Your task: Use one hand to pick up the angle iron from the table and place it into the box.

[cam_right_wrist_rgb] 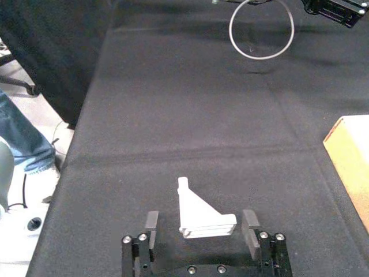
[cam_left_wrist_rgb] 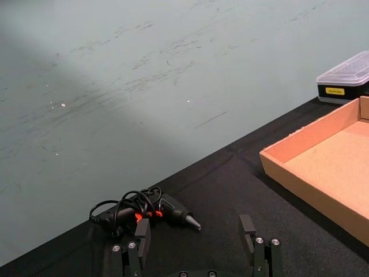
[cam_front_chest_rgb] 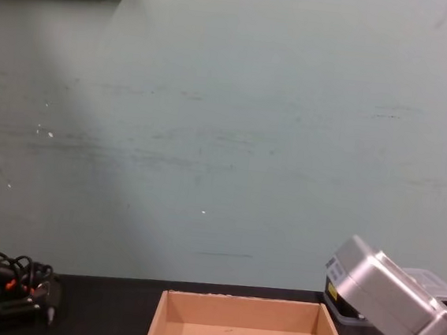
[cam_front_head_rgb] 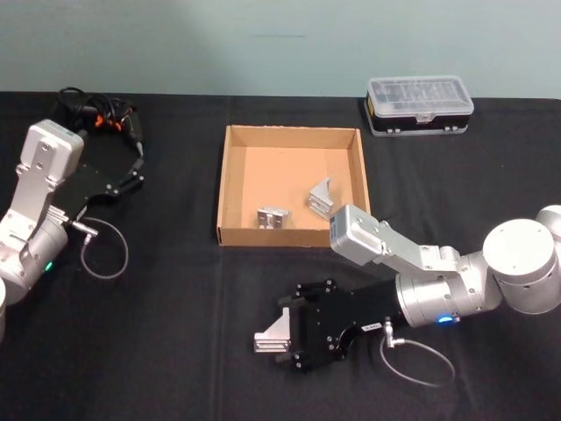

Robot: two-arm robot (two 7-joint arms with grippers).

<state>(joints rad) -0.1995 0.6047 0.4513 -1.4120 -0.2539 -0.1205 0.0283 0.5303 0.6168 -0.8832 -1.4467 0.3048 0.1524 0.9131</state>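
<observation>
A silver angle iron [cam_front_head_rgb: 273, 337] [cam_right_wrist_rgb: 199, 215] lies on the black table [cam_front_head_rgb: 175, 351] in front of the tan cardboard box [cam_front_head_rgb: 230, 180]. My right gripper [cam_front_head_rgb: 286, 338] [cam_right_wrist_rgb: 200, 224] is low over the table and open, its two fingers [cam_right_wrist_rgb: 251, 221] standing on either side of that angle iron without gripping it. Two more angle irons [cam_front_head_rgb: 273, 217] [cam_front_head_rgb: 321, 198] lie inside the box [cam_front_chest_rgb: 174, 309] [cam_left_wrist_rgb: 300, 173]. My left gripper [cam_front_head_rgb: 131, 171] [cam_left_wrist_rgb: 196, 239] is parked at the far left, open and holding nothing.
A black plastic case with a clear lid [cam_front_head_rgb: 419, 104] stands behind the box at the right. A black tool with coiled cable [cam_front_head_rgb: 98, 117] [cam_left_wrist_rgb: 147, 210] lies at the back left. A cable loop [cam_front_head_rgb: 105, 248] rests by the left arm. The table's near edge drops to the floor.
</observation>
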